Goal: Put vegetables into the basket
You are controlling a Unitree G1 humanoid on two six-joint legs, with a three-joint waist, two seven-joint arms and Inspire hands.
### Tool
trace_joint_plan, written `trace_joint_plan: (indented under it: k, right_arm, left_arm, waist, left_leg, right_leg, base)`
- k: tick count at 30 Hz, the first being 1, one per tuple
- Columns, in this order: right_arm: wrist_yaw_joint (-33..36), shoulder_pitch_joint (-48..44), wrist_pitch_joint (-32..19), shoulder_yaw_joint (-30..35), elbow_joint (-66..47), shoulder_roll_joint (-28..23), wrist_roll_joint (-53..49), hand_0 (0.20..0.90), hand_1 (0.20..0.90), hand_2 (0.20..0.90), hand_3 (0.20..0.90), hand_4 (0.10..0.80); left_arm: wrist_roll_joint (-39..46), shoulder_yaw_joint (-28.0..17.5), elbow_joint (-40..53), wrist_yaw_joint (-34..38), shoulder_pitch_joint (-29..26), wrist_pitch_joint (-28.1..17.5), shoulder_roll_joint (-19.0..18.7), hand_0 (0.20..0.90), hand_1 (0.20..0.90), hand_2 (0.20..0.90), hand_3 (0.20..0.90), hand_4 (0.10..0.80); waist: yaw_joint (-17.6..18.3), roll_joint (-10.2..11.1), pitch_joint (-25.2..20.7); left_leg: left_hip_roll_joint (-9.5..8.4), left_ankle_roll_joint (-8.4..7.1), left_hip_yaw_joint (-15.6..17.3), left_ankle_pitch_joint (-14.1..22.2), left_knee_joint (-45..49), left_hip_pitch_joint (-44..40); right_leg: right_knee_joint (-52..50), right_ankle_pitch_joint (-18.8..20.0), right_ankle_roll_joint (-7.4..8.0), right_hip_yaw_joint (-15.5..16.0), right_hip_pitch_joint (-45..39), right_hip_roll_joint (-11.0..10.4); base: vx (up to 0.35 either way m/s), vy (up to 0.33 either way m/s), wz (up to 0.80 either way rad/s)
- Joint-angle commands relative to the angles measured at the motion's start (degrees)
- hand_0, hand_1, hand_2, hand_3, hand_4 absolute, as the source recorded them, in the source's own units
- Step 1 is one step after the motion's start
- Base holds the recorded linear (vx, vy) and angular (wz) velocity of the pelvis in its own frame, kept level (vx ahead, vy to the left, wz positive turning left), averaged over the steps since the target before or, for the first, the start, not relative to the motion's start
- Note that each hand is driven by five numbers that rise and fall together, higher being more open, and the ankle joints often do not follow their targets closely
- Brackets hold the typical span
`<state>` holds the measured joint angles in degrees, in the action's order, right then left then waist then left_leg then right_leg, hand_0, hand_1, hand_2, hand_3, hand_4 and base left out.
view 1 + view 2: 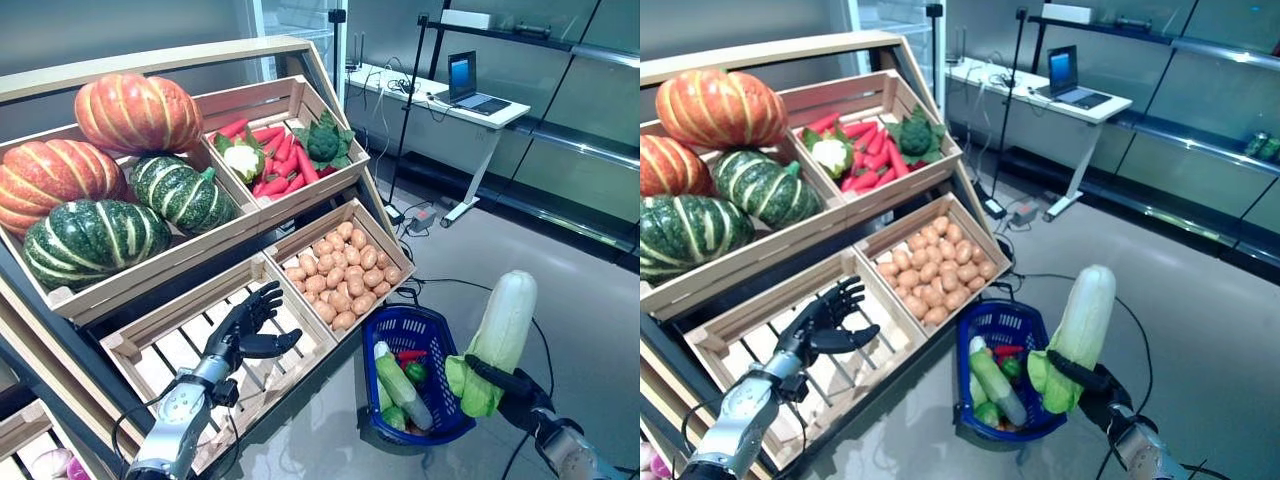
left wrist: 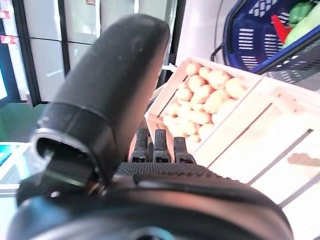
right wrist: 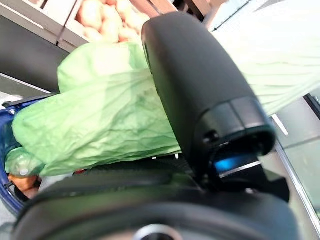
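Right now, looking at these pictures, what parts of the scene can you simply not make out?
- Basket: its bottom and deeper contents are hidden by the cabbage and the vegetables on top, in both eye views.
- Right hand: in its wrist view the thumb and cabbage leaves cover its fingers.
- Left hand: its wrist view shows only fingertips past the thumb.
- Lowest-left crate: cut off by the picture's edge.

White desk (image 1: pixel 440 105) behind — open laptop (image 1: pixel 470 85) on it.
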<state>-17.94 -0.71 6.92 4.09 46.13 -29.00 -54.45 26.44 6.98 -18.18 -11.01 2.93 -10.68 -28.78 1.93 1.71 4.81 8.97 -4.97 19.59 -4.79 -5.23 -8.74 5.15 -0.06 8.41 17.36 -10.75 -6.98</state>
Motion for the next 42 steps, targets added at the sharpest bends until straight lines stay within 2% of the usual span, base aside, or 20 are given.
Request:
trace_joint_plan:
  k: [1, 3, 5, 11, 14, 16, 18, 22, 25, 35, 36, 42]
  right_arm:
    - [-0.64, -11.83, -6.95, 4.14, 2.01, -4.75, 0.32, 0.300, 0.300, 0.300, 0.300, 0.400]
    - [0.00, -12.53, -6.77, 3.52, 3.00, -4.97, 1.09, 0.300, 0.300, 0.300, 0.300, 0.400]
    - [0.65, -15.04, -7.42, 2.12, 4.91, -5.35, 1.09, 0.300, 0.300, 0.300, 0.300, 0.400]
    - [2.85, -27.23, -8.23, -2.00, 9.72, -8.49, 0.09, 0.300, 0.300, 0.300, 0.300, 0.400]
    - [3.93, -32.97, -8.69, -3.70, 12.92, -9.93, -0.37, 0.300, 0.300, 0.300, 0.300, 0.400]
    - [4.18, -35.42, -9.20, -4.88, 14.98, -10.21, 0.73, 0.300, 0.300, 0.300, 0.300, 0.400]
    - [4.13, -36.48, -9.16, -5.55, 15.75, -10.36, 1.02, 0.300, 0.300, 0.300, 0.300, 0.400]
    - [4.87, -40.13, -9.16, -7.26, 18.53, -11.57, 1.84, 0.300, 0.300, 0.300, 0.300, 0.400]
    - [6.41, -43.25, -8.04, -7.43, 20.61, -12.30, 0.72, 0.300, 0.300, 0.300, 0.300, 0.400]
    - [9.53, -51.86, -6.96, -10.30, 21.83, -14.98, 2.61, 0.300, 0.300, 0.300, 0.300, 0.400]
    - [11.10, -53.20, -6.25, -10.57, 22.04, -15.66, 1.96, 0.900, 0.900, 0.900, 0.900, 0.800]
    - [12.34, -54.10, -7.61, -10.08, 22.62, -16.20, 0.06, 0.900, 0.900, 0.900, 0.900, 0.800]
  left_arm:
    - [-0.24, -1.10, 1.45, 0.08, -5.29, -3.30, -1.39, 0.900, 0.900, 0.900, 0.900, 0.800]
    - [-0.21, -0.45, 1.47, 0.32, -4.98, -2.93, -1.36, 0.900, 0.900, 0.900, 0.900, 0.800]
    - [0.78, 1.45, 1.12, 1.13, -6.42, -3.99, -1.69, 0.900, 0.900, 0.900, 0.900, 0.800]
    - [4.50, 6.22, 0.35, 4.57, -16.40, -8.17, -3.95, 0.900, 0.900, 0.900, 0.900, 0.800]
    - [5.22, 8.90, 2.07, 8.16, -19.94, -11.20, -4.09, 0.900, 0.900, 0.900, 0.900, 0.800]
    - [5.18, 10.02, 2.49, 10.99, -21.82, -12.30, -3.83, 0.900, 0.900, 0.900, 0.900, 0.800]
    - [5.47, 10.36, 2.58, 11.78, -22.64, -12.44, -3.61, 0.900, 0.900, 0.900, 0.900, 0.800]
    - [7.81, 11.25, 1.79, 13.26, -24.67, -12.63, -3.55, 0.900, 0.900, 0.900, 0.900, 0.800]
    - [8.80, 12.70, 0.55, 13.58, -26.18, -12.28, -3.46, 0.900, 0.900, 0.900, 0.900, 0.800]
    - [10.61, 15.72, 0.75, 14.85, -28.99, -13.75, -3.88, 0.900, 0.900, 0.900, 0.900, 0.800]
    - [10.69, 15.82, 1.27, 15.49, -29.70, -14.22, -4.02, 0.900, 0.900, 0.900, 0.900, 0.800]
    - [10.43, 16.31, 2.33, 15.60, -30.52, -14.48, -4.42, 0.900, 0.900, 0.900, 0.900, 0.800]
  waist:
    - [-2.11, -0.32, 1.44]
    - [-2.46, -0.47, 1.57]
    - [-3.03, -0.72, 3.52]
    - [-3.54, -2.11, 13.03]
    - [-3.55, -3.28, 17.29]
    - [-3.60, -3.54, 18.59]
    - [-3.81, -3.59, 19.19]
    - [-4.45, -4.09, 21.27]
    - [-4.57, -4.59, 22.20]
    - [-4.38, -6.45, 24.14]
    - [-4.33, -6.68, 24.49]
    - [-4.01, -6.93, 24.16]
  left_leg:
    - [0.71, 0.07, 0.82, 5.98, 0.23, -3.73]
    - [0.64, 0.08, 0.61, 5.85, 0.36, -3.52]
    - [1.14, 0.13, -0.36, 6.39, 3.94, -0.10]
    - [3.06, -0.52, -4.29, 9.96, 20.32, 15.28]
    - [4.14, 0.24, -4.89, 13.06, 30.56, 23.66]
    - [4.72, 1.21, -5.69, 15.58, 35.77, 27.35]
    - [4.60, 1.46, -6.78, 17.00, 38.94, 29.51]
    - [4.11, 3.03, -9.53, 21.45, 48.18, 36.05]
    - [3.71, 3.78, -10.14, 23.52, 52.61, 39.49]
    - [2.70, 5.12, -11.95, 29.50, 66.09, 50.21]
    - [2.42, 5.24, -12.11, 30.77, 69.41, 52.76]
    - [2.18, 5.20, -12.65, 32.45, 73.45, 55.39]
  right_leg:
    - [-0.20, 0.84, -3.07, 1.68, -0.33, 0.80]
    - [-0.73, 0.50, -3.25, 1.84, -0.15, 0.86]
    - [-5.50, -1.24, -3.94, 2.17, 3.18, 0.03]
    - [-18.35, -4.96, -5.25, 2.38, 15.53, -3.31]
    - [-30.03, -7.90, -6.34, 1.94, 24.44, -6.52]
    - [-35.57, -9.98, -6.88, 1.47, 28.09, -7.86]
    - [-38.57, -10.97, -7.10, 1.08, 29.89, -8.56]
    - [-48.27, -14.29, -7.59, -0.20, 36.12, -10.96]
    - [-54.18, -16.23, -7.46, -1.21, 40.41, -12.62]
    - [-67.01, -20.88, -8.03, -4.61, 52.54, -14.85]
    - [-70.18, -22.02, -8.13, -5.18, 55.38, -15.04]
    - [-74.12, -23.50, -7.96, -5.79, 58.26, -15.29]
  base:
    - [0.120, -0.018, 0.00]
    - [0.093, -0.021, 0.00]
    - [-0.043, -0.038, 0.01]
    - [-0.282, -0.026, 0.05]
    - [-0.260, 0.040, 0.06]
    - [-0.144, 0.007, 0.12]
    - [-0.095, -0.006, 0.21]
    - [-0.126, -0.008, 0.19]
    - [-0.101, -0.001, 0.14]
    - [-0.106, 0.011, 0.09]
    - [-0.108, -0.013, 0.09]
    - [-0.075, 0.012, 0.09]
